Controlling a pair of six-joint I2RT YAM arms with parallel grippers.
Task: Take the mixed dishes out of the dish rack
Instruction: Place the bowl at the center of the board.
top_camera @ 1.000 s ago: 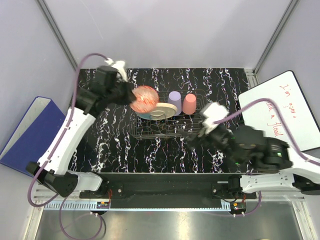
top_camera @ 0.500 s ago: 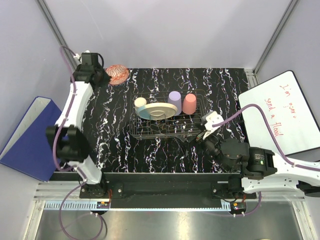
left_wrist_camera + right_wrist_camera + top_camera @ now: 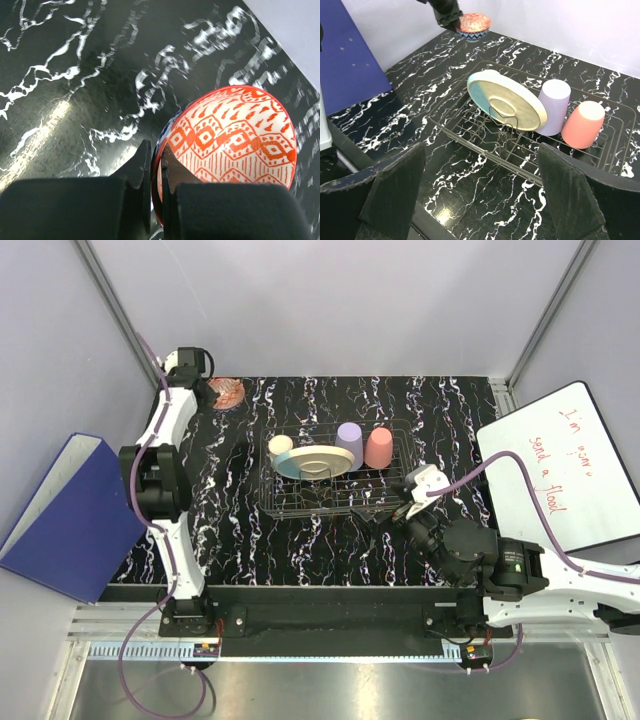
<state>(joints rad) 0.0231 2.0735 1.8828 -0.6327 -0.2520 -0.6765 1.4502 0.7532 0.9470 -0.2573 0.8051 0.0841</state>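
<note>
My left gripper (image 3: pixel 155 172) is shut on the rim of the mottled red-orange bowl (image 3: pixel 235 135), one finger inside and one outside. It holds the bowl (image 3: pixel 228 392) at the table's back left corner; whether the bowl rests on the table I cannot tell. The dark wire dish rack (image 3: pixel 290 502) stands mid-table with the light-blue-and-cream plate (image 3: pixel 315 461), a whitish cup (image 3: pixel 281 444), a lavender cup (image 3: pixel 349 439) and a salmon-pink cup (image 3: pixel 379 447). My right gripper (image 3: pixel 482 200) is open and empty over the table, just in front of the rack (image 3: pixel 485 142).
A blue board (image 3: pixel 65 510) leans off the table's left side. A whiteboard (image 3: pixel 570 465) with red writing lies at the right. Grey walls close the back and sides. The bowl (image 3: pixel 473 25) and left gripper (image 3: pixel 445 12) show far off in the right wrist view.
The left arm has swung the bowl from over the rack's left end out to the back left corner. The right arm has drawn back slightly toward the near edge.
</note>
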